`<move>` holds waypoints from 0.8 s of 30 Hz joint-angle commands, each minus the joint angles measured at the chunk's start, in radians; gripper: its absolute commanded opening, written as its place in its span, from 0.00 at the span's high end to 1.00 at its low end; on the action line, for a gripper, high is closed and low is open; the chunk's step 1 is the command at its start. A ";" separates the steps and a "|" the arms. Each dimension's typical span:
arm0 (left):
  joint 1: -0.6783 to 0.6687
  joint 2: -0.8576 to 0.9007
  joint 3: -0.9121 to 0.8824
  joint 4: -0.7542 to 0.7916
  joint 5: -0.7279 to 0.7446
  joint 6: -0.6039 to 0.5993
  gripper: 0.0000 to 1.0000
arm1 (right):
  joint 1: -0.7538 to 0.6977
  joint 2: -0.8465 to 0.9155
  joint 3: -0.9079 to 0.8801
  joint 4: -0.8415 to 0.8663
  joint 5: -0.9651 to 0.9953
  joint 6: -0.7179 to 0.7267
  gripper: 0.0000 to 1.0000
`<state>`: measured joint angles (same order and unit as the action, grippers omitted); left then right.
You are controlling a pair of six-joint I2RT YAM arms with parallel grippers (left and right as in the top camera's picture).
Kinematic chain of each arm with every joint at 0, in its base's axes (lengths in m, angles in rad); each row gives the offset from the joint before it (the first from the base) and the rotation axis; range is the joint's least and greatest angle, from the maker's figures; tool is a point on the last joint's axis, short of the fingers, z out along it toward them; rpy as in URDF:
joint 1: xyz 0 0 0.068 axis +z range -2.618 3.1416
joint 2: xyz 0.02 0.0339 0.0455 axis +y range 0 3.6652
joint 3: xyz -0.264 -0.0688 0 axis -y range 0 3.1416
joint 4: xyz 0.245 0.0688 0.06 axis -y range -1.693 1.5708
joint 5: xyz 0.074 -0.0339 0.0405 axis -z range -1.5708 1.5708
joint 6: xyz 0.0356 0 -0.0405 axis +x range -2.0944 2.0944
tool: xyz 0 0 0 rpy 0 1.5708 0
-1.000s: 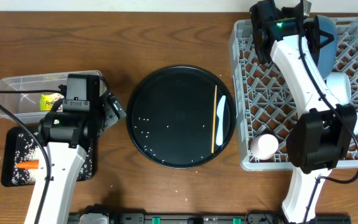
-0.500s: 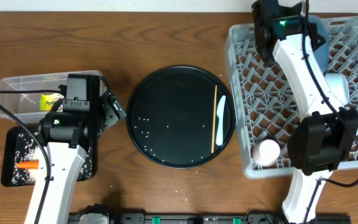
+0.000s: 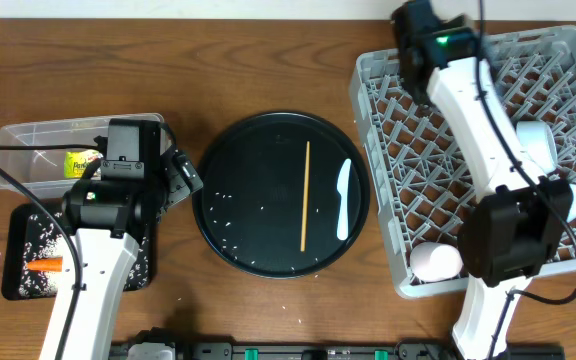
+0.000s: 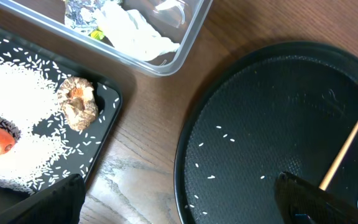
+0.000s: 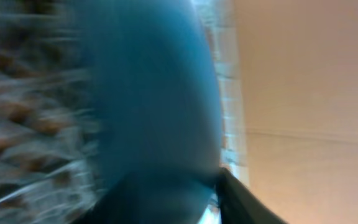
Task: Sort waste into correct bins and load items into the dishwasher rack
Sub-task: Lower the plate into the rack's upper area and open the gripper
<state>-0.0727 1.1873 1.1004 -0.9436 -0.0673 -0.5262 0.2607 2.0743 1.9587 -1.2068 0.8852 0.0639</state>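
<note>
Nearest in, the shallow black tray [image 4: 109,98] holds the rice [image 4: 23,106], the carrot [image 3: 44,265] and the dried mushroom. The left fingers [image 4: 309,199] hang wide open over the counter [image 3: 268,60] between that tray and the round black tray [image 3: 268,150], holding nothing. The clear tub [image 3: 28,135] beyond has the snack wrapper [image 3: 80,162] and tissue [image 4: 132,31].

On the round tray the chopstick [image 3: 305,195] and pale-blue utensil [image 3: 343,200] lie apart among loose grains [image 3: 230,205], not yet loaded. The dishwasher rack [image 3: 388,130] sits skewed, its side just beside that tray, with a pale cup [image 3: 436,262] at its near corner.

At the far corner the right fingers [image 5: 244,202] are up against the dark-blue plate [image 5: 154,93]. The view is smeared, so I can't tell if they grip it.

The danger, I'd say: an unseated plate tipping over the far rim, or the arm dragging the rack into the tray and rolling that chopstick
</note>
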 commanded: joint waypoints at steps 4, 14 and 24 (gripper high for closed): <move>0.005 -0.003 0.016 -0.006 -0.016 0.002 0.02 | 0.051 0.067 -0.043 -0.001 -0.439 -0.010 0.49; 0.005 -0.003 0.016 -0.006 -0.016 0.002 0.02 | 0.109 0.015 -0.040 -0.024 -0.466 -0.013 0.18; 0.005 -0.003 0.016 -0.006 -0.016 0.002 0.02 | 0.093 -0.180 -0.036 -0.013 -0.850 0.011 0.33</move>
<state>-0.0727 1.1873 1.1004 -0.9436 -0.0673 -0.5262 0.3695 2.0010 1.9202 -1.2175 0.2321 0.0582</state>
